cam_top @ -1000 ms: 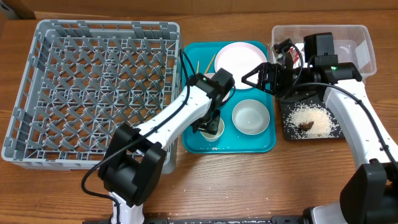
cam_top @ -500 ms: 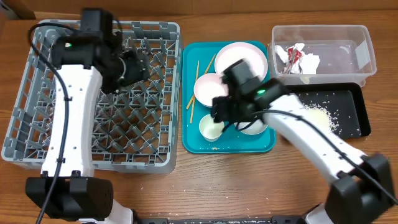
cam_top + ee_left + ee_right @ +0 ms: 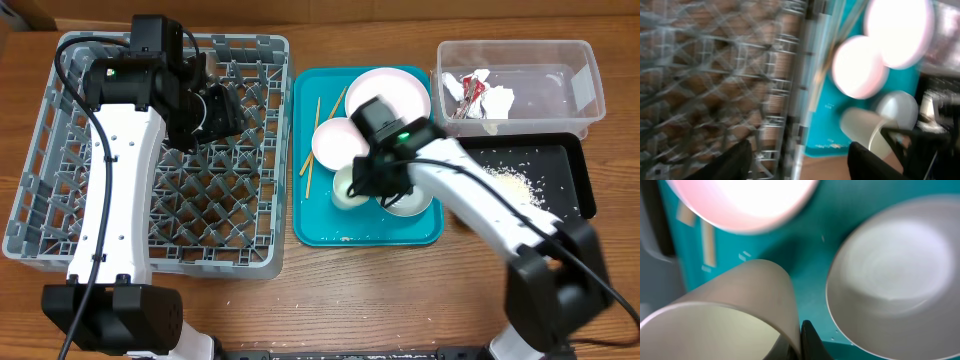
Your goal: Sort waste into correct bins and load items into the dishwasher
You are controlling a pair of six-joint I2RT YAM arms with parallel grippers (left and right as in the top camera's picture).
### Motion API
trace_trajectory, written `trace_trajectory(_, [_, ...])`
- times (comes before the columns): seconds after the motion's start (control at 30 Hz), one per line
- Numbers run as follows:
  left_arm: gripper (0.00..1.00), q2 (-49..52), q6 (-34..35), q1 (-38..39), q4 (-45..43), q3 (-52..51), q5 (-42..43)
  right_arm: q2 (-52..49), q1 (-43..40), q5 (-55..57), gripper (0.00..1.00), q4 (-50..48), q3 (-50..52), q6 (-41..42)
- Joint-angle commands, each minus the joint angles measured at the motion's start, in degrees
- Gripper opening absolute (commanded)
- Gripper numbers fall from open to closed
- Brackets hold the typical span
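Note:
My right gripper [image 3: 362, 188] is over the teal tray, shut on the wall of the small white cup [image 3: 346, 190]. In the right wrist view, one finger is inside the cup [image 3: 730, 310] and one outside it. A white bowl [image 3: 334, 140] and the pale pink plate [image 3: 388, 94] lie beyond it. The second bowl [image 3: 412, 200] is partly under my arm. Chopsticks [image 3: 309, 165] lie along the tray's left side. My left gripper [image 3: 216, 108] hangs open and empty over the grey dish rack [image 3: 60, 150]. Its view is blurred.
The teal tray [image 3: 400, 232] sits between the rack and the bins. The clear tub [image 3: 560, 60] at the back right holds a red wrapper [image 3: 470, 95] and tissue [image 3: 497, 100]. The black tray [image 3: 565, 200] in front of it holds rice grains [image 3: 510, 183].
My right arm has come from the bins to the teal tray and shut on the cup, which has shifted slightly. My left arm has moved from the tray to above the rack.

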State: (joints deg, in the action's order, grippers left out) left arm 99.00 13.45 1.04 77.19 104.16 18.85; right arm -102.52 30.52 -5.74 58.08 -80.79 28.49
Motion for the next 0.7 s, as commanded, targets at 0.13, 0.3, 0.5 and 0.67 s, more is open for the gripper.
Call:
trace_trajectory(0.13, [0.96, 0.3, -14.7, 0.1, -9.1, -11.5, 43.1, 9.1, -14.7, -41.6, 0.04, -16.2, 0.3, -7.0])
trace_trajectory(0.3, [1.00, 0.3, -14.3, 0.1, -20.2, -20.4, 62.6, 9.0, -16.4, -56.2, 0.04, -31.8, 7.2, -3.9])
trace_trajectory(0.5, [1.00, 0.3, -13.2, 0.1, -24.3, -22.8, 70.8, 9.0, -14.8, -61.7, 0.04, -42.4, 12.3, 1.3])
trace_trajectory(0.67, [1.00, 0.3, -13.2, 0.2, -23.9, -22.8, 70.8, 9.0, -14.7, -63.5, 0.04, -48.5, 12.3, 4.7])
